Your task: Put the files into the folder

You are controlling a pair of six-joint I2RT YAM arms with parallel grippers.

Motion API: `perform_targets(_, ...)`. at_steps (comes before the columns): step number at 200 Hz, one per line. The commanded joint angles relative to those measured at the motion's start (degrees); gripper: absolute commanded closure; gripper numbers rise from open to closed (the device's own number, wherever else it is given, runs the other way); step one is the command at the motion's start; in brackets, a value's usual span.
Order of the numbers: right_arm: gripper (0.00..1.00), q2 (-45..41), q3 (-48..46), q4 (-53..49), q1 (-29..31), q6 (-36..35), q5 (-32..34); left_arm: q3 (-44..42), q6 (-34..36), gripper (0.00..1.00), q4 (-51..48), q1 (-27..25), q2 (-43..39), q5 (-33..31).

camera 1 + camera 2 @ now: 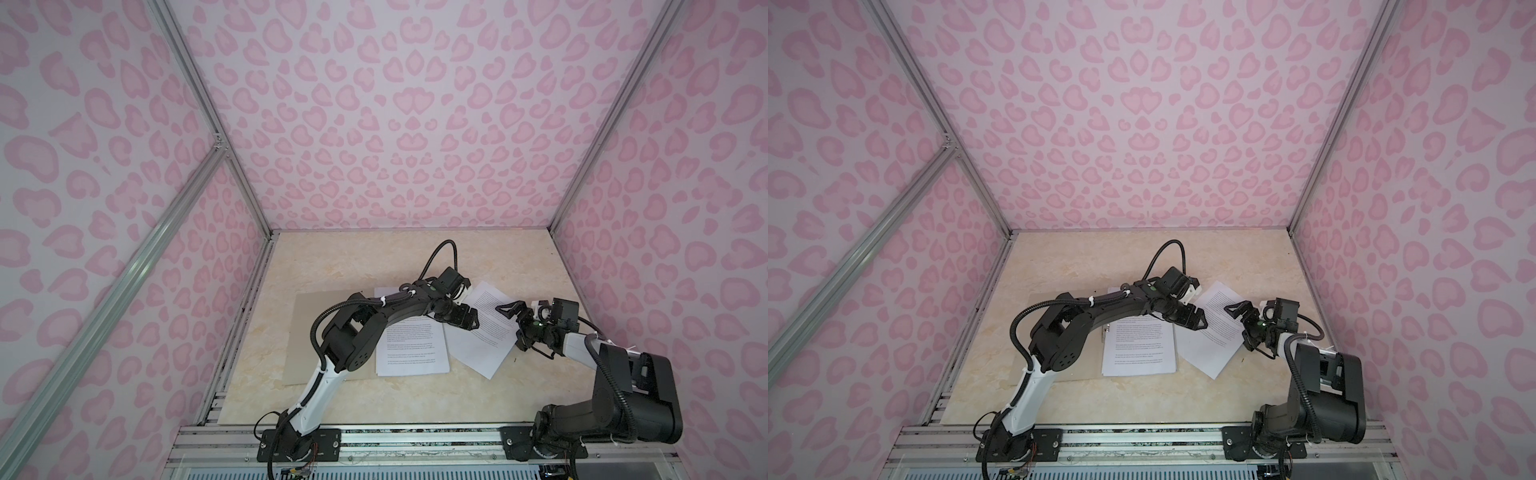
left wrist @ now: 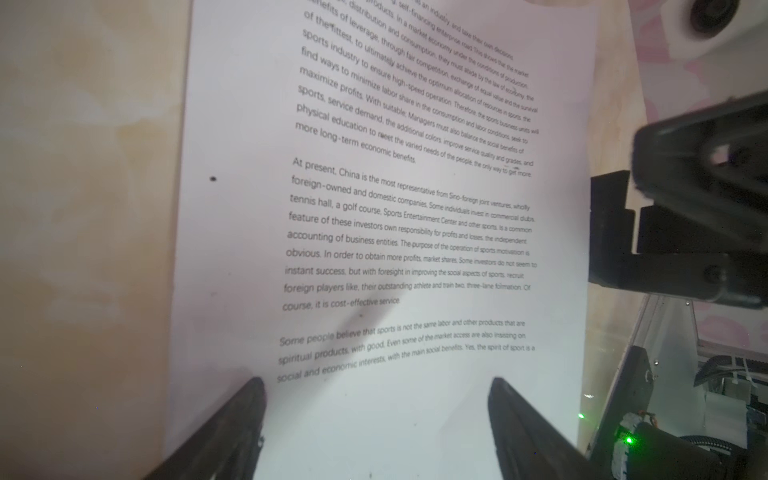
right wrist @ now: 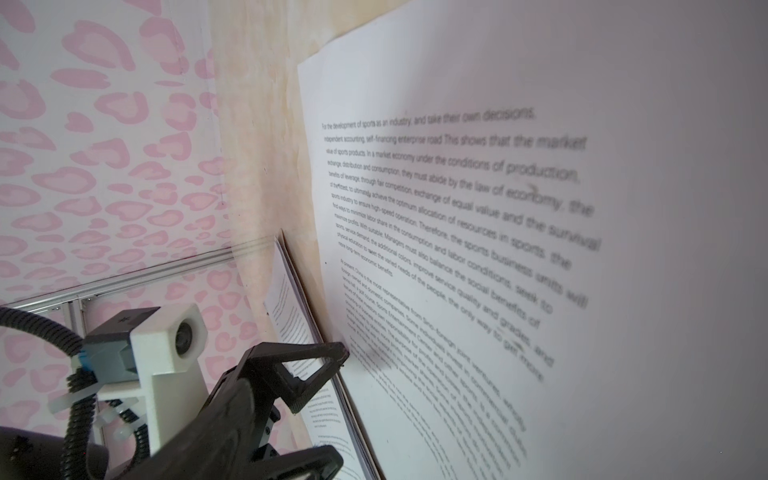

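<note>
Now the table bears the flat folder with a stack of files on it, a loose sheet askew just right of them, and the left gripper and right gripper over that sheet, fingers apart, holding nothing.

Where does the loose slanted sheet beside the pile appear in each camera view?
In a top view: the slanted sheet lies right of the pile.
In a top view: the sheet likewise right of it.
Left wrist: it fills the middle.
Right wrist: it covers most of the picture.
Landmark: the open left gripper at its edge.
</note>
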Motion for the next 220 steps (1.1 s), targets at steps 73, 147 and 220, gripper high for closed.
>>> perform_targets(73, 0.28, -10.4, -7.2, -1.0, 4.5, 7.0, 9.2, -1.7, -1.2, 0.14, -4.4, 0.0, 0.8, -1.9)
perform_targets(147, 0.53, -27.2, -12.0, -7.6, 7.1, 13.1, 20.5, -3.0, -1.9, 0.14, -3.2, 0.2, 0.0, -1.0)
perform_targets(220, 0.68, -31.2, -13.5, -7.7, 6.6, 14.3, 22.3, -3.3, -2.2, 0.14, -2.8, 0.3, -0.5, -0.4)
